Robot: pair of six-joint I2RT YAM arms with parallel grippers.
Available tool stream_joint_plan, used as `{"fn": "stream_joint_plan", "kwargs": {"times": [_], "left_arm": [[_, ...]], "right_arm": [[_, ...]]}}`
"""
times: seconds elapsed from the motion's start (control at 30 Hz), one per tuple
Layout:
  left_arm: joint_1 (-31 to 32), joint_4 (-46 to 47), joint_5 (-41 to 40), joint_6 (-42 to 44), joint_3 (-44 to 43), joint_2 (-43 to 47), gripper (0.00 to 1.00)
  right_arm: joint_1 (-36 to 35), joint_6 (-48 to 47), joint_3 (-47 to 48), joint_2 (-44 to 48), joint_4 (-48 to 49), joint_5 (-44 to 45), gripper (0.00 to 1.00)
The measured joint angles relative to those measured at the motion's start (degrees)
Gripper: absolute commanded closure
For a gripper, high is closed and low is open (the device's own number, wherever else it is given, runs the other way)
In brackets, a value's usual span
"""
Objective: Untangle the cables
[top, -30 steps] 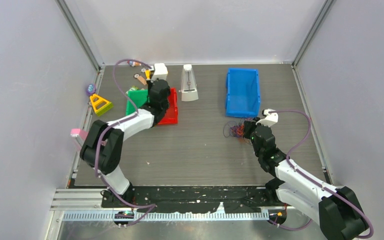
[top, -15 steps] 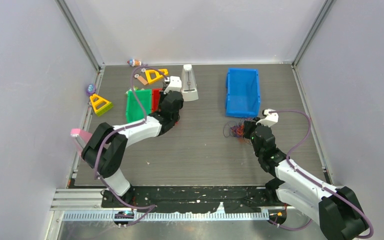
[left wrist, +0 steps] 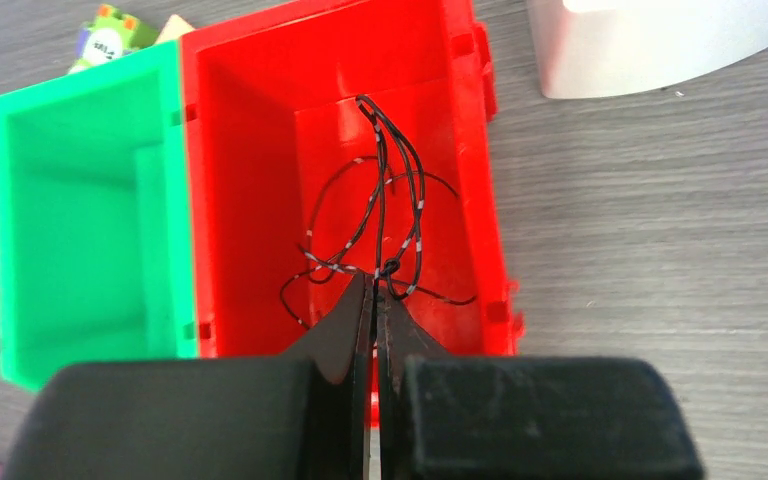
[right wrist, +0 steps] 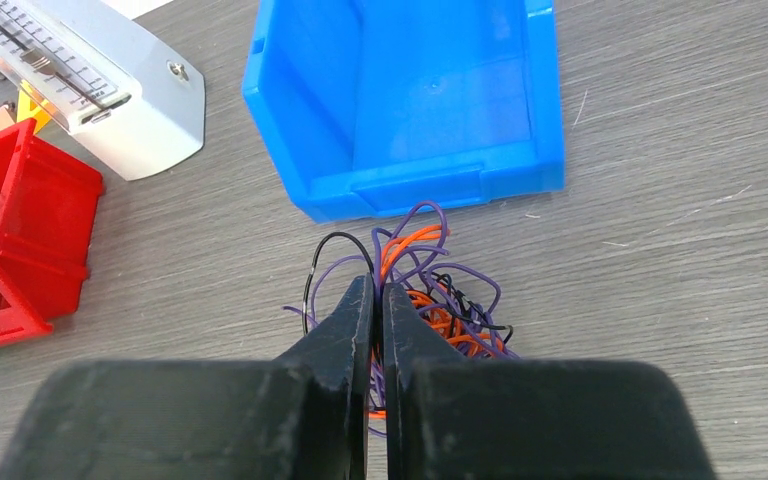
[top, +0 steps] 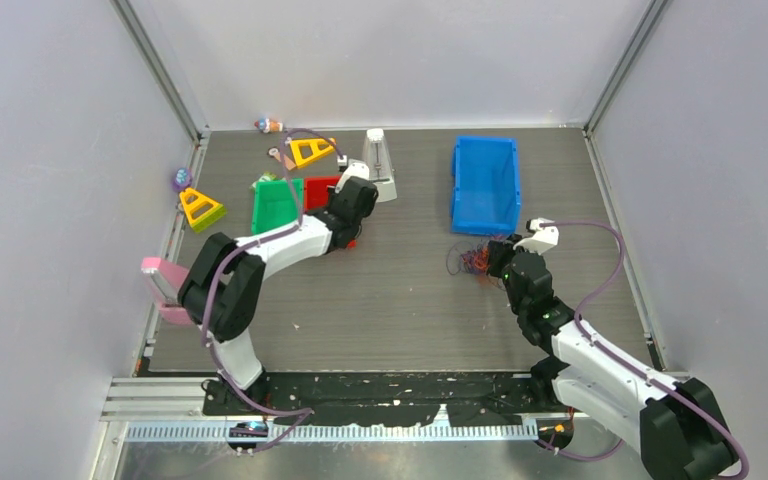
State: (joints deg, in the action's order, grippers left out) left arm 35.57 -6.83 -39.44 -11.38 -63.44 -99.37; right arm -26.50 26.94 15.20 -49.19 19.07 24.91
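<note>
A clump of thin orange, purple and black cables (right wrist: 440,290) lies on the table just in front of the blue bin (right wrist: 410,100); in the top view the clump (top: 468,261) is right of centre. My right gripper (right wrist: 378,285) is shut on strands of the clump. A separate black cable (left wrist: 400,200) with white marks dangles in loops over the red bin (left wrist: 260,180). Its knot sits at the tips of my left gripper (left wrist: 377,280), which is shut on it.
A green bin (left wrist: 70,200) adjoins the red one on its left. A white metronome (top: 378,167) stands behind them. Yellow triangle pieces (top: 201,208) and small toys (top: 268,125) lie at the back left. A pink object (top: 160,280) sits at the left edge.
My left arm has moved nearer and slightly right, and its gripper is over the red bin. The right arm and the clump have not moved.
</note>
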Motion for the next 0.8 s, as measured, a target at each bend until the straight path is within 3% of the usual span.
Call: {"fn": "stream_joint_plan", "kwargs": {"times": [0.27, 0.57, 0.8], "left_arm": [[-4.87, -10.95, 8.92, -3.04, -12.17, -9.64, 1.00], [-8.85, -17.05, 15.41, -4.52, -17.29, -16.48, 1.00], [-9.66, -18.82, 19.10, -4.13, -18.10, -16.00, 0.70]], "right_arm": [[0.00, 0.00, 0.00, 0.85, -0.35, 0.04, 0.95], [0.00, 0.00, 0.00, 0.76, -0.70, 0.00, 0.95], [0.00, -0.02, 0.00, -0.33, -0.85, -0.11, 0.95]]}}
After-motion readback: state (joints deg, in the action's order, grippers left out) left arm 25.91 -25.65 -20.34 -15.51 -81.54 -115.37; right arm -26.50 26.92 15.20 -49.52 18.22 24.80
